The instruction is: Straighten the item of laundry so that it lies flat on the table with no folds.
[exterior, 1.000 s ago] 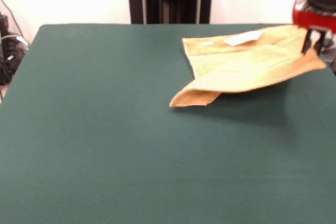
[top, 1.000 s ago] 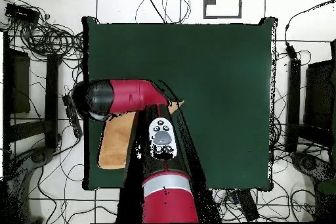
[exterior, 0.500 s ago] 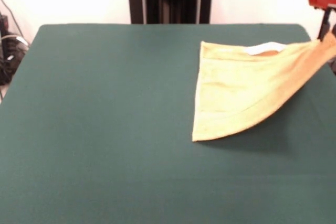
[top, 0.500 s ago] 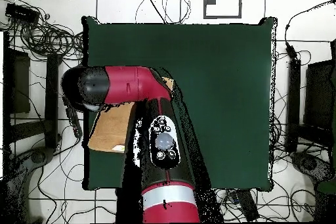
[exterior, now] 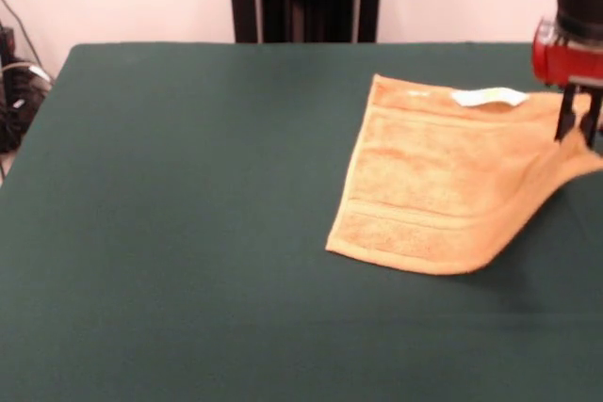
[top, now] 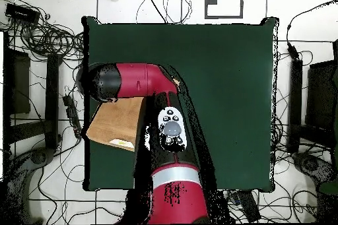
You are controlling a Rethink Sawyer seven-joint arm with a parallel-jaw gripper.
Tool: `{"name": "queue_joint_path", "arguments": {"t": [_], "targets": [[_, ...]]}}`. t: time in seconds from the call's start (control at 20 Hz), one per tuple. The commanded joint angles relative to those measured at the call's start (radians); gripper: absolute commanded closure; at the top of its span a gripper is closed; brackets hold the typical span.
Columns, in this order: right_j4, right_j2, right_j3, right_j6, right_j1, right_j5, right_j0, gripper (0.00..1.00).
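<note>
Fingers (exterior: 577, 124) pinch the towel (exterior: 443, 190) corner, lifted off the worktop (exterior: 188, 185) — spreading is nearly done; next, lower that corner outward and let go.

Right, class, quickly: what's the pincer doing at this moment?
Pincer: closed on the towel, gripping its corner lifted off the table.

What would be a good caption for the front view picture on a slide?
A red robot gripper holds up one corner of an orange towel, most of it spread on the green table.
</note>
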Motion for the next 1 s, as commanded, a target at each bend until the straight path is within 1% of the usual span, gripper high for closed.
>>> {"name": "queue_joint_path", "arguments": {"t": [0.05,0.1,0.25,0.5,0.7,0.9,1.0], "targets": [[-0.073,0.001,-0.039,0.044,0.122,-0.060,0.039,1.00],[-0.086,-0.014,-0.045,0.043,0.124,-0.043,0.047,0.00],[-0.093,-0.017,-0.052,0.035,0.128,-0.015,0.046,0.00],[-0.099,-0.006,-0.051,0.034,0.128,-0.007,0.039,0.00],[-0.086,0.008,-0.049,0.055,0.137,-0.033,0.032,0.00],[-0.082,0.016,-0.063,0.044,0.161,-0.053,0.016,0.00],[-0.086,0.017,-0.044,0.044,0.159,-0.079,0.010,0.00]]}}
